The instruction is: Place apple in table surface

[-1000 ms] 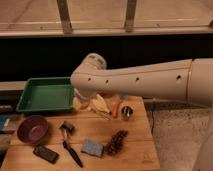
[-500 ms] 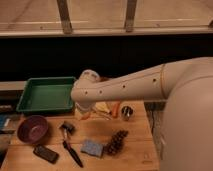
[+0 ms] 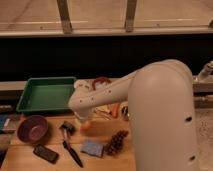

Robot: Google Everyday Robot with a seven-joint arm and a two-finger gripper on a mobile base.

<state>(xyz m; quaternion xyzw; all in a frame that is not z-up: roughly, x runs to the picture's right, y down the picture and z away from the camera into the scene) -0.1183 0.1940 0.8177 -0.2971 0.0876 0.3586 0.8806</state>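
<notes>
The apple [image 3: 86,125] shows as a small yellow-orange patch just under the end of my white arm, low over or on the wooden table surface [image 3: 107,131]. It lies between the black brush and the carrot. My gripper [image 3: 82,119] is at the arm's lower left end, directly above the apple and mostly hidden by the wrist. The arm [image 3: 150,100] covers the right half of the view and much of the table.
A green tray [image 3: 45,93] stands at the back left. A purple bowl [image 3: 32,129], a black phone [image 3: 46,153], a black brush [image 3: 69,135], a blue sponge [image 3: 92,148], a dark grape bunch [image 3: 116,142] and an orange carrot [image 3: 116,109] lie around the gripper.
The arm has swung left and down, bringing the gripper down to just above the apple near the brush. The arm's body now fills more of the right side.
</notes>
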